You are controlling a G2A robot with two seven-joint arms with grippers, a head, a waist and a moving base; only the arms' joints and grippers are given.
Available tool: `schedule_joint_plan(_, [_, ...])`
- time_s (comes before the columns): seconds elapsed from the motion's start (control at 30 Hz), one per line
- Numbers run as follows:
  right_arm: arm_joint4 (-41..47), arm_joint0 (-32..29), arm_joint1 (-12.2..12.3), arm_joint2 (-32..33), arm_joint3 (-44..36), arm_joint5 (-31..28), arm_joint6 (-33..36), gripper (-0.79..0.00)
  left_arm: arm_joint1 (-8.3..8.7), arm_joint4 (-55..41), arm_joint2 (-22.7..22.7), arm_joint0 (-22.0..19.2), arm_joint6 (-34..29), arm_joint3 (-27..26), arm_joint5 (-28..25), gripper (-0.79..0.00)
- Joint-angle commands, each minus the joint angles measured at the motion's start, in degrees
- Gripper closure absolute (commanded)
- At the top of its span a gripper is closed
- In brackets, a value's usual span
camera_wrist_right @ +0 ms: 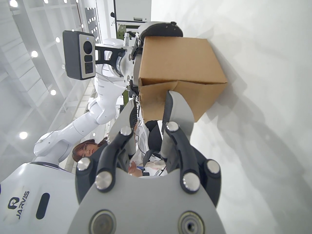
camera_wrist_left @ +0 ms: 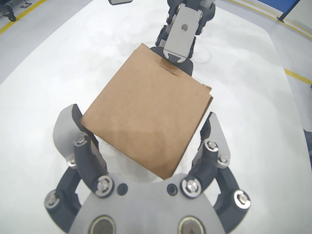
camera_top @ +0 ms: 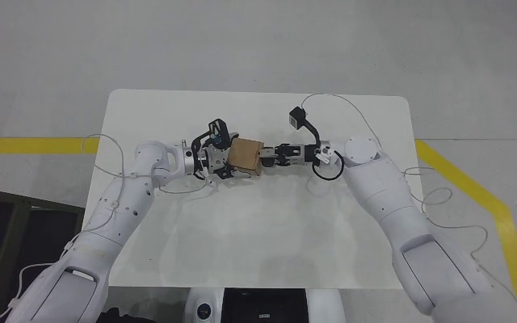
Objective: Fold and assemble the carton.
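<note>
On your white table, the brown carton sat at centre, your left gripper at its 9 o'clock, jaws spread wide around its sides, right gripper at 3 o'clock pinching its edge.

My carton is plain brown, my left claw and right claw silver with black pads, the table white (grey floor, yellow stripes).

A white table stands on a grey floor with yellow lines, under round ceiling lights.
</note>
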Motion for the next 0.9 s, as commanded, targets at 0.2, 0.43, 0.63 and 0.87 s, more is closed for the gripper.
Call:
schedule_joint_plan(0.2, [-1.63, -1.75, 1.27, 1.57, -1.59, 2.05, -0.61, -0.046, -0.03, 0.18, -0.13, 0.02, 0.07, 0.02, 0.16, -0.785])
schedule_joint_plan(0.43, [-2.17, -3.19, 1.74, 2.1, -4.1, 3.09, -1.42, 0.0, -0.07, 0.39, -0.15, 0.01, 0.19, 0.03, 0.04, -0.785])
schedule_joint_plan(0.63, [-2.51, -2.86, 1.03, 0.6, -4.31, 3.94, -1.68, 0.0, -0.13, 0.35, -0.13, 0.01, 0.27, 0.05, 0.02, -0.785])
schedule_joint_plan(0.87, [-1.68, -1.79, -0.09, -0.98, -3.04, 3.51, -1.41, 0.0, -0.19, 0.25, -0.13, 0.02, 0.23, 0.0, -0.1, -0.785])
